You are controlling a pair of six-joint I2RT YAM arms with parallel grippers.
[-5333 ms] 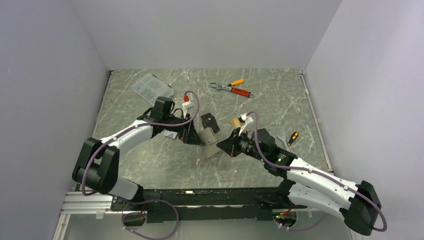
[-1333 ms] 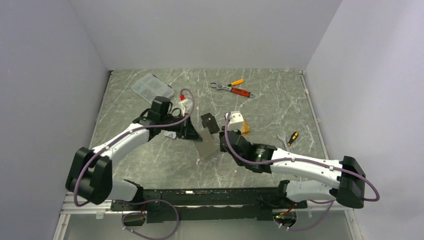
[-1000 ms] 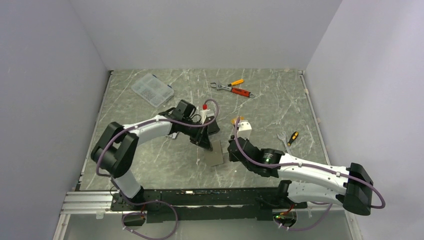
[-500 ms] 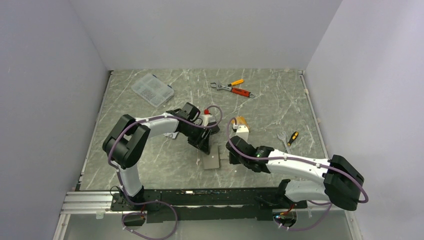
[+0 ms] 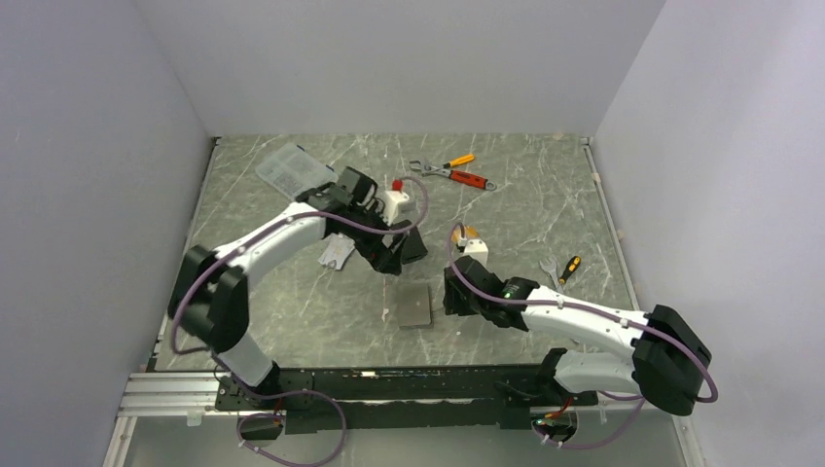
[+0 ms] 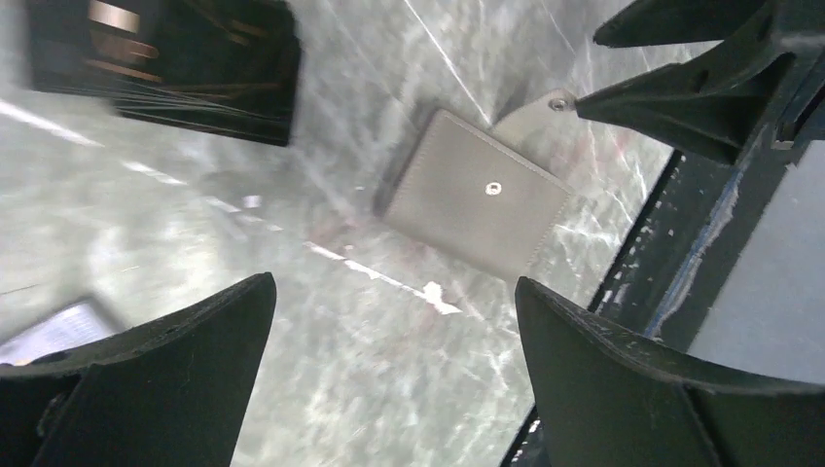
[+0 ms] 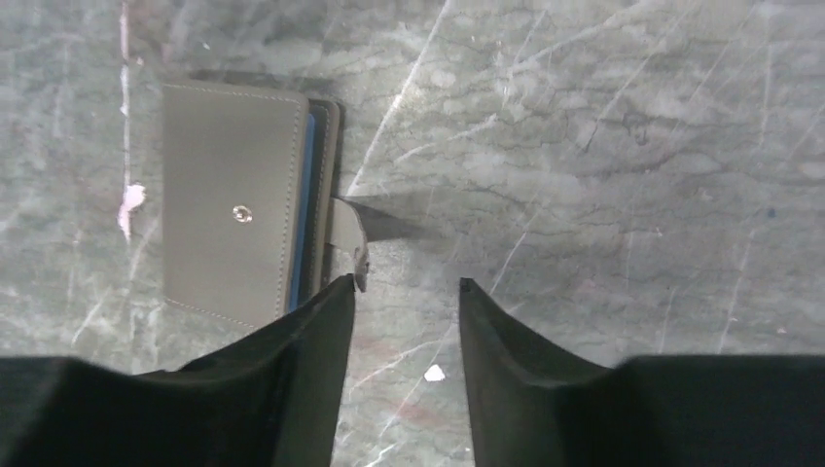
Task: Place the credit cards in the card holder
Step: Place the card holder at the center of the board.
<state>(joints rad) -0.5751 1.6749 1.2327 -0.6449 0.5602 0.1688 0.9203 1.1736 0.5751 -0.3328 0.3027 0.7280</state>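
The card holder (image 5: 415,305) lies folded shut and flat on the marble table, snap tab (image 7: 350,233) sticking out from its right edge. My right gripper (image 7: 405,284) is open just right of the card holder (image 7: 233,195), left fingertip near the tab, nothing between the fingers. My left gripper (image 6: 391,282) is wide open and empty, hovering beyond the card holder (image 6: 477,204). A black card holder (image 5: 413,243) lies next to the left fingers. Left of it rests a silvery card holder (image 5: 336,253). An orange card holder (image 5: 470,231) peeks out behind the right wrist.
A clear compartment box (image 5: 287,167) stands at the back left. An orange-handled wrench and pliers (image 5: 452,173) lie at the back centre. A small spanner and screwdriver (image 5: 562,268) sit at the right. Grey walls enclose the table on three sides.
The right gripper has opened, and the card holder now lies shut on the table. The left gripper has pulled back; the right one stays beside it.
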